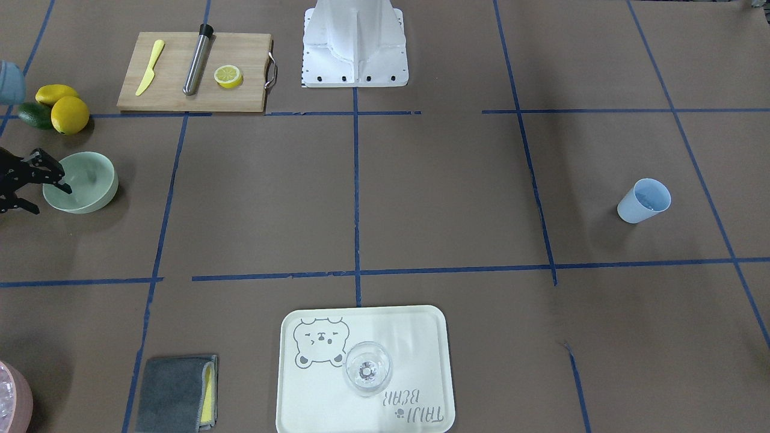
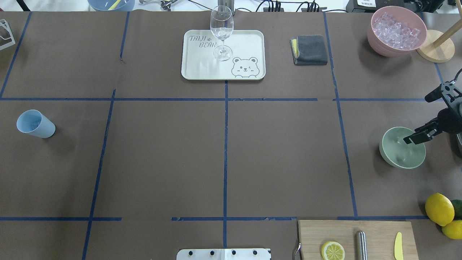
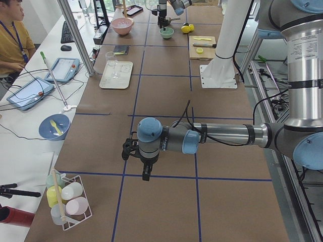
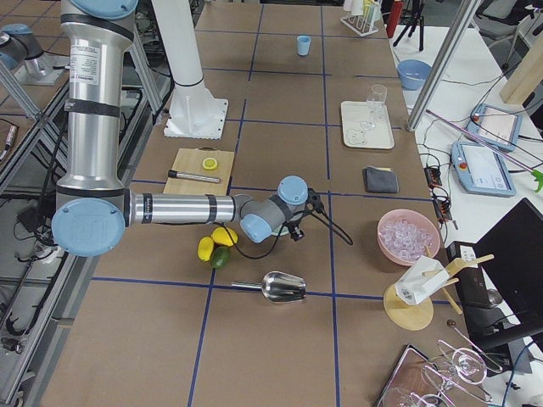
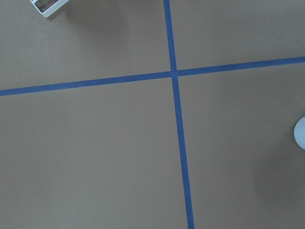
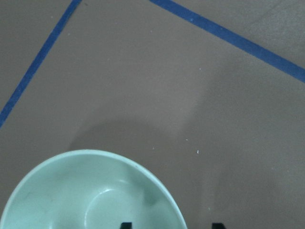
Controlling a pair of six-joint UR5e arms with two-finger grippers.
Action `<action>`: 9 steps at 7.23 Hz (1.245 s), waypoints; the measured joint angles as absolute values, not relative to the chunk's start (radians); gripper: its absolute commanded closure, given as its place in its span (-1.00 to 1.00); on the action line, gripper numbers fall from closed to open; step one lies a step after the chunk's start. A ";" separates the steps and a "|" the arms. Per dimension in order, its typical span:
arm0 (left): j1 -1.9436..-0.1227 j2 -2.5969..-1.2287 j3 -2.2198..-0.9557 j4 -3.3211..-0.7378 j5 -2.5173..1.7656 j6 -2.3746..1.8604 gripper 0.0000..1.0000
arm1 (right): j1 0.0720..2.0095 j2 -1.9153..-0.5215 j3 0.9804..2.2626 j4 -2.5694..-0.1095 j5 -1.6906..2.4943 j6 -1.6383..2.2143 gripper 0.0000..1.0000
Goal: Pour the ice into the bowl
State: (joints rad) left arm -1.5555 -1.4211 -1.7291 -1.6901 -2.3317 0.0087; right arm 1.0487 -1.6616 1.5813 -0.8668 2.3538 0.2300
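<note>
Overhead exterior: bowl point(image 2: 392, 160) by desk's right edge, rim seen between spread fingers of right gripper point(image 2: 417, 119). Blue cup point(image 2: 35, 124) placed nearer left gripper point(image 3: 145, 174); its fingers are open.

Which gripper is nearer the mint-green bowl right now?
Right. The right gripper sits at the bowl's rim, one finger over the inside, one outside. The left gripper hangs above the table at the opposite end, far from the bowl.
</note>
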 measured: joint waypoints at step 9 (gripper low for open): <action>-1.554 -1.422 -1.730 -1.695 -2.332 0.009 -1.00 | 0.813 -1.191 1.674 -0.995 2.287 0.927 1.00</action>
